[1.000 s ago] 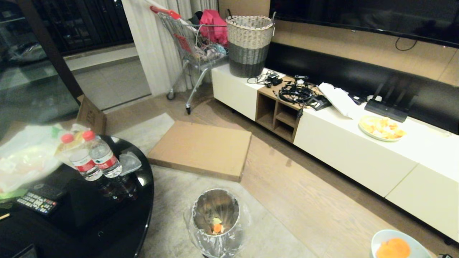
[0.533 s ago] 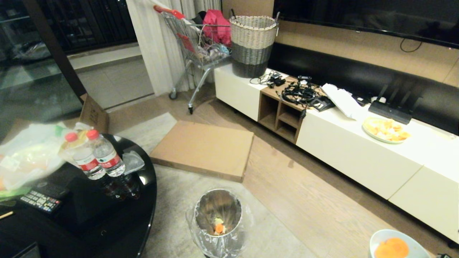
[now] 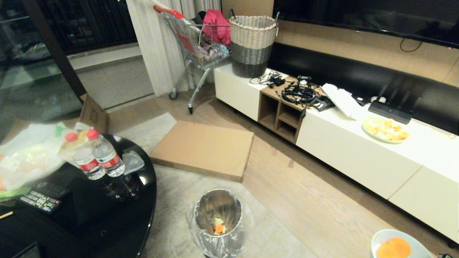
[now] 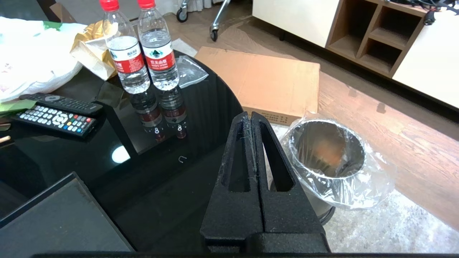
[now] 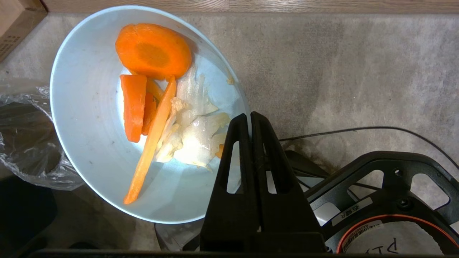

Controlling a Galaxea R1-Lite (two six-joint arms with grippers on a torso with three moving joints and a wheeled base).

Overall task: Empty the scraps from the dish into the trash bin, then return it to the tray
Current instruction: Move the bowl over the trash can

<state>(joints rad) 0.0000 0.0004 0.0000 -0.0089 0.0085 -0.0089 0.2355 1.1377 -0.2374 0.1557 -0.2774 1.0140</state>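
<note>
The pale blue dish (image 5: pixel 89 143) is tilted in the air over the grey rug, with my right gripper (image 5: pixel 250 116) shut on its rim. Scraps lie inside it: a round carrot slice (image 5: pixel 153 50), orange strips and pale bits (image 5: pixel 195 138). In the head view the dish (image 3: pixel 382 238) shows at the bottom right corner, to the right of the trash bin (image 3: pixel 218 215), which holds a few scraps. The bin's liner (image 5: pixel 25 143) shows beside the dish. My left gripper (image 4: pixel 250 115) is shut and empty over the black table's edge, near the bin (image 4: pixel 326 150). A corner of the tray (image 4: pixel 57 218) lies on the table.
Two water bottles (image 3: pixel 96 157), remotes (image 3: pixel 37 202) and plastic bags (image 3: pixel 25 157) sit on the black table (image 3: pixel 118 222). A flat cardboard box (image 3: pixel 202 148) lies on the floor beyond the bin. The white cabinet (image 3: pixel 358 157) carries a plate of orange pieces (image 3: pixel 385 129) and a wicker basket (image 3: pixel 252 44).
The whole head view shifted slightly to the right early on, so the camera moved, then held still. The dish stays in the bottom right corner, held the same way.
</note>
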